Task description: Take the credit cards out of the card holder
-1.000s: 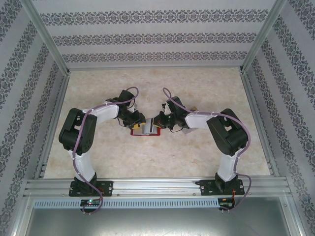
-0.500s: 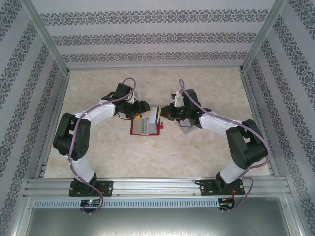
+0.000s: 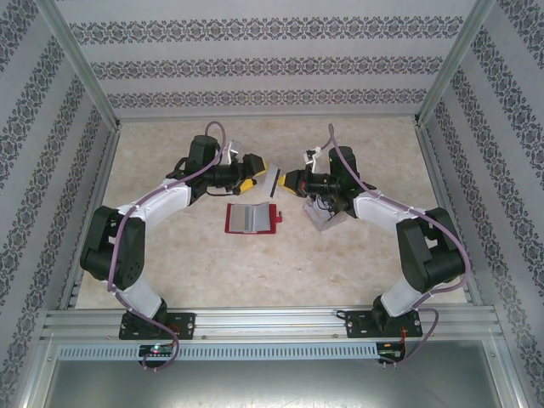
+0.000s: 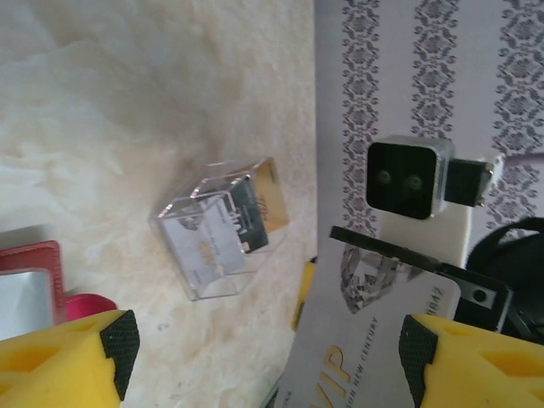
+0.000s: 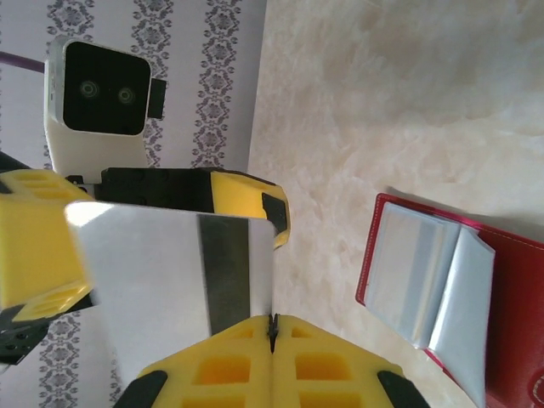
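Looking at this one, the right gripper [image 5: 272,330] was clamped shut on one edge of a silver card [image 5: 161,272], holding it up off the table [image 3: 357,272]. The left gripper [image 4: 268,344] sat wide open with both yellow fingers on one side of that same card. I couldn't tell if either left finger was actually touching it.

The card holder [image 3: 252,218] lay open flat on the table, below both grippers and a bit back toward the arm bases, well apart from the lifted card. A clear box [image 4: 217,234] sat just beside the right gripper with other cards [image 4: 242,217] leaning inside it.

My guess on handling: the card's thin, light and stiff, and slick plastic too, so a pinch near a corner could let it pivot or slide out. I'd grab it flat across a short edge with both pads on the faces.

The views each added something. The left wrist camera caught the printed face of the card and the box contents. The right wrist camera had the dark stripe on the back plus the holder's clear sleeves, though I couldn't tell if anything was left in them. The overhead view had the card as just a sliver between the two grippers.
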